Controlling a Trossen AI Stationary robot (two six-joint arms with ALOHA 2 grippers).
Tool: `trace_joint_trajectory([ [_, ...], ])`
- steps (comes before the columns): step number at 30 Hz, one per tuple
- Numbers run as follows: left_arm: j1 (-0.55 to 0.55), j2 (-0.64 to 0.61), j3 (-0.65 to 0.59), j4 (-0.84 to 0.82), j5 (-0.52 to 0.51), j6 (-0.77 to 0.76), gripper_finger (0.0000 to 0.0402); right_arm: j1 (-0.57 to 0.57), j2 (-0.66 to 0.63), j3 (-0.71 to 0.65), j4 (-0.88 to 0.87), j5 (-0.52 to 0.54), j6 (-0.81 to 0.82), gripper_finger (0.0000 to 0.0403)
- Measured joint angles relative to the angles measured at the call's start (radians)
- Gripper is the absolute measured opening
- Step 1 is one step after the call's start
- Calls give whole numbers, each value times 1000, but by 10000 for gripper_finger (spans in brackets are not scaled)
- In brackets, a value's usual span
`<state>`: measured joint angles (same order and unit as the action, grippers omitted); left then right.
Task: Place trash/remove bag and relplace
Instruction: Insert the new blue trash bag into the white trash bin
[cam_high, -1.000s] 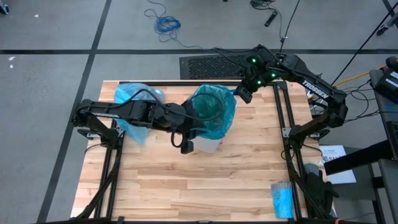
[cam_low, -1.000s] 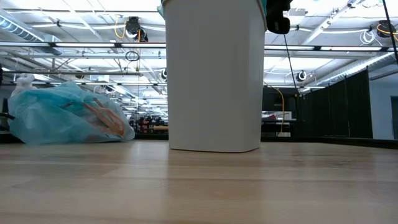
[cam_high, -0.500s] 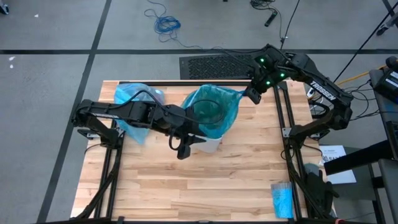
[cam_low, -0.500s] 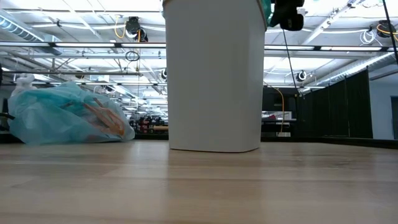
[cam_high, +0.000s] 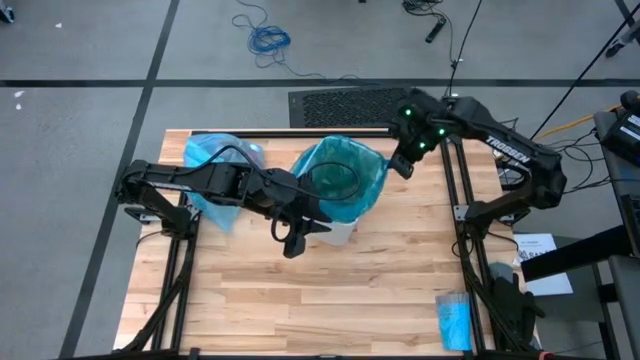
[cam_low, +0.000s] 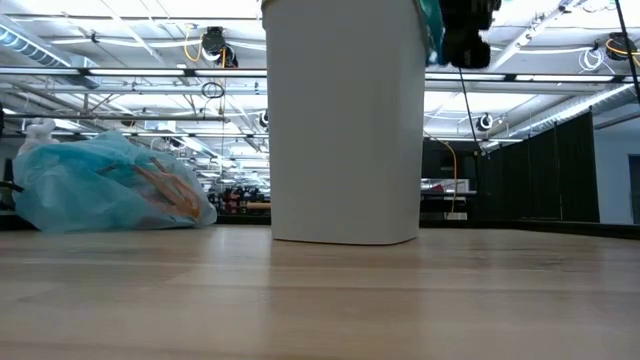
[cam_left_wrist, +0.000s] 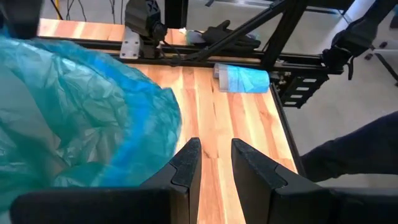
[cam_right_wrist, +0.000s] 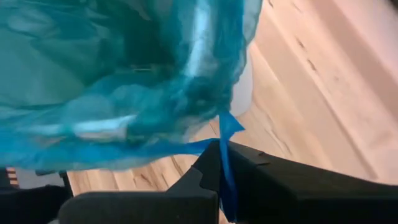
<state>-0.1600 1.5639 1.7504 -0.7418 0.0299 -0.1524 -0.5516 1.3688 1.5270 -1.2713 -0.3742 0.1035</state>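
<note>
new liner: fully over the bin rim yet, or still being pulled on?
Not fully on. The teal liner drapes over the white bin, but the right gripper is shut on its edge beside the rim; the left gripper holds nothing.

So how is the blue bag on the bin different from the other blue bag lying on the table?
The bag on the bin is stretched open over the white bin; the other bag lies bunched and full on the table. The right gripper pinches the first; nothing touches the second. Both are thin, see-through bluish plastic.
</note>
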Motion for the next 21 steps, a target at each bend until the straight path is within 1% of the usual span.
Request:
trace_joint_trajectory([
  [4,-2,0,0,0,0,0,85,20,-44,-133,164,-29,79,0],
  [9,-2,0,0,-4,0,0,85,42,-73,-198,289,-43,141,0],
  [14,-2,6,0,-52,0,0,85,43,-70,-217,301,-43,152,1],
  [16,-2,14,-3,-68,1,-13,85,43,-70,-231,293,-43,160,7],
  [18,-2,18,-6,-85,4,-25,85,43,-75,-237,291,-43,166,19],
  [21,-13,17,-6,-78,5,-26,85,48,-106,-243,293,-43,166,48],
])
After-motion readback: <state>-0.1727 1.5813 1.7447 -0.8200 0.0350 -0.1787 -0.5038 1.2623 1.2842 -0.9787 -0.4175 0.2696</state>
